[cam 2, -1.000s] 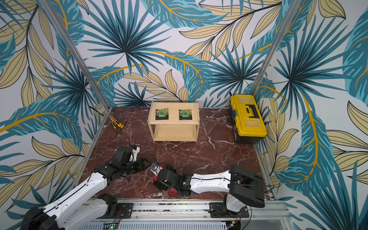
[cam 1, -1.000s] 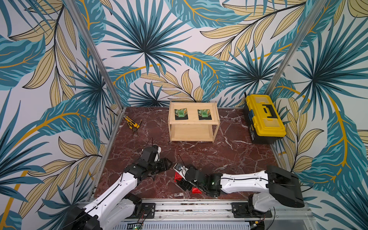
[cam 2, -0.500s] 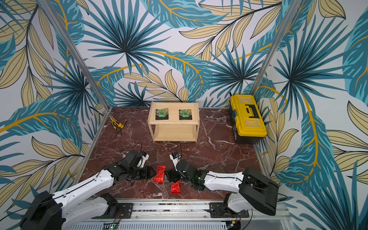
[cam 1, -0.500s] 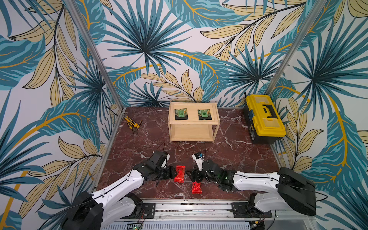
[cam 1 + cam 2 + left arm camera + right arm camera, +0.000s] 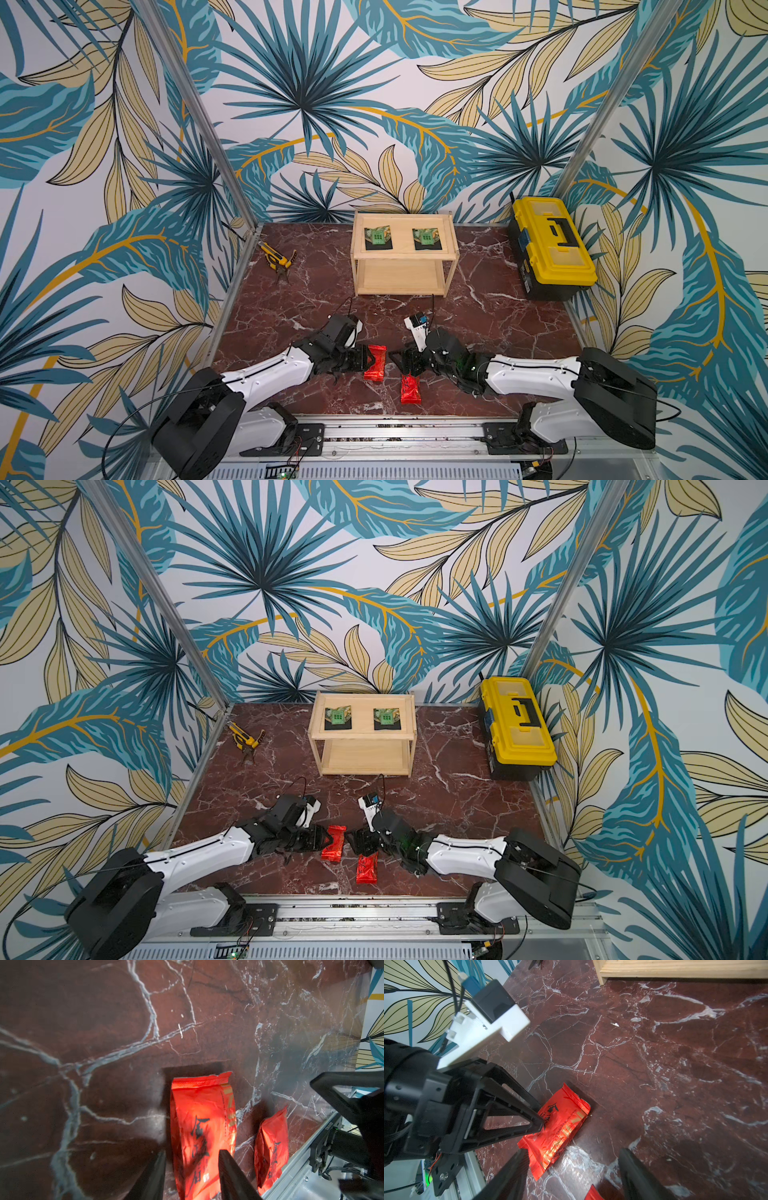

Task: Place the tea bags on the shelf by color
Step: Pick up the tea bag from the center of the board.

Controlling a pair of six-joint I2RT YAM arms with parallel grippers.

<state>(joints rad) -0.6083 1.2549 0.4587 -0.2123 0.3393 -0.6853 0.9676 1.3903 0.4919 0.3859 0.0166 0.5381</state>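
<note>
1. Left pincer [image 5: 192, 1155] is low over the surface [image 5: 104, 1022] with its jaws apart. They straddle the near end of the first red tea bag [image 5: 201, 1126], and one finger [image 5: 228, 1167] overlaps the foil. A firm clamp does not show.
2. Seen from the right wrist, a tip of that pincer touches the printed face of the same packet [image 5: 560, 1126], which lies flat on the marble.
3. Right pincer [image 5: 572, 1150] stands wide open and holds nothing. The first red tea bag lies to one side of its fingers [image 5: 517, 1167]. A corner of the second red tea bag [image 5: 591, 1192] shows at the frame edge, between those fingers.
4. In both top views the two pincers face each other tip to tip near the front rail, the left [image 5: 365, 360] on the first red tea bag [image 5: 375, 362] and the right [image 5: 395, 361] just beside it.
5. The second red tea bag [image 5: 409, 388] lies flat just beside the first, closer to the rail and untouched.
6. Further back stands the shelf [image 5: 401, 277], well apart from both arms. Its lower tier is bare wood.
7. On its rimmed top tray lie a green tea bag [image 5: 378, 238] and the other green tea bag [image 5: 427, 238], side by side with a gap between them.
8. A yellow toolbox [image 5: 548, 245] sits near one wall and a small yellow hand tool [image 5: 278, 259] near the opposite wall.
</note>
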